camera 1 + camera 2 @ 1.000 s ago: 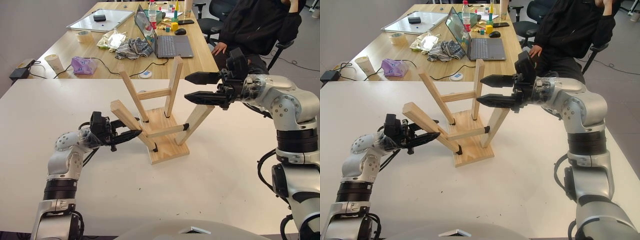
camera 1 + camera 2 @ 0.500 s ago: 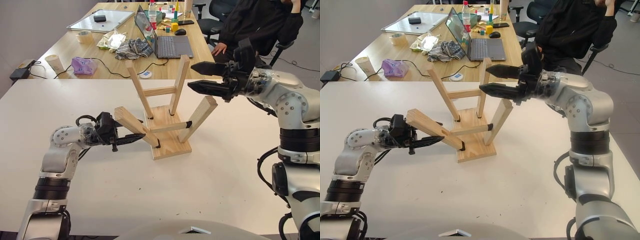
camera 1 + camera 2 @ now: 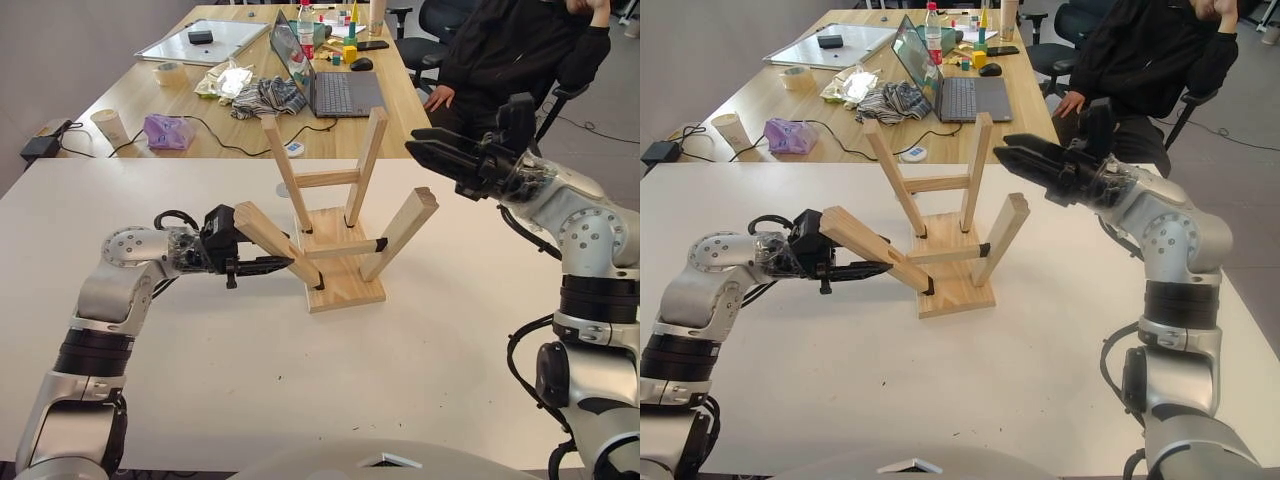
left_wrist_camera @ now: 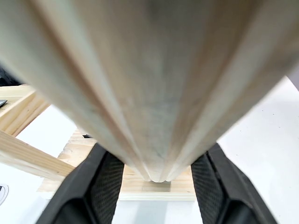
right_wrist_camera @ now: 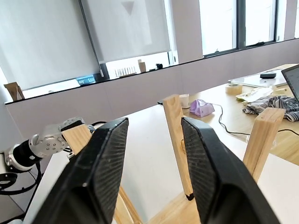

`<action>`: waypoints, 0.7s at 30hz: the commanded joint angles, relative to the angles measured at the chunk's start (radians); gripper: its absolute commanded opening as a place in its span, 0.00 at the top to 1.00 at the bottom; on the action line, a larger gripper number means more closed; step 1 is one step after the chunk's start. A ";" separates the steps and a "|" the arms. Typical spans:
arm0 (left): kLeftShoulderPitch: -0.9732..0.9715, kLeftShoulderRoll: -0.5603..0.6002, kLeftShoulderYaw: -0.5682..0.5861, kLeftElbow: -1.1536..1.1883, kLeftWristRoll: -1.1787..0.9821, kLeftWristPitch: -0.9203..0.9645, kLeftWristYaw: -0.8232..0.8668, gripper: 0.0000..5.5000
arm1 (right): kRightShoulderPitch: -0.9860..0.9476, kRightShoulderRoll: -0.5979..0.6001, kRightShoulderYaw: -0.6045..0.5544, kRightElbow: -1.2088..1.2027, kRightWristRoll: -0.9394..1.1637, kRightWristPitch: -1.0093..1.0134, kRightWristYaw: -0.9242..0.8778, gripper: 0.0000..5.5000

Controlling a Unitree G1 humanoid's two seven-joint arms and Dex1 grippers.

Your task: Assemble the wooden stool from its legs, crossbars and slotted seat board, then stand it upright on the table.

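Four legs are pointing upward from the stool (image 3: 335,250), which is lying upside down with its seat board (image 3: 350,290) flat on the white table (image 3: 300,400), crossbars (image 3: 325,181) already bridging the legs. The left gripper (image 3: 262,266) is sitting at the seat's 9 o'clock, its fingers (image 4: 105,182) grasping the near-left leg (image 3: 262,232) from both sides. The right gripper (image 3: 435,152) is hovering at 2 o'clock with its fingers about half open, touching nothing.

Turning the stool over by one leg is risking, I judge, a joint working loose or the leg prying out of its slot. With only one side gripped, the stool could also be swinging, slipping through the pads and toppling onto the table. The free gripper closing crookedly on a splayed leg could be nudging the whole frame sideways.

On the far table (image 3: 150,95), at 10 o'clock, a paper cup (image 3: 108,125) is standing, its contents hidden from me; at 12 o'clock a bottle (image 3: 305,22) is standing, its fill unclear.
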 commanded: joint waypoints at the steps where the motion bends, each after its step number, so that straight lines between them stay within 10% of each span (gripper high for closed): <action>1: -0.012 0.042 -0.050 0.010 0.070 0.055 -0.001 0.63 | 0.003 0.058 -0.019 -0.027 0.066 0.024 -0.057 0.76; 7: -0.070 0.060 -0.094 0.017 0.089 0.100 0.000 0.63 | 0.111 0.086 0.094 -0.126 0.053 0.033 -0.058 0.99; 21: -0.180 0.038 -0.231 0.061 0.152 0.188 0.008 0.63 | 0.232 0.069 0.254 -0.092 -0.062 -0.081 -0.021 1.00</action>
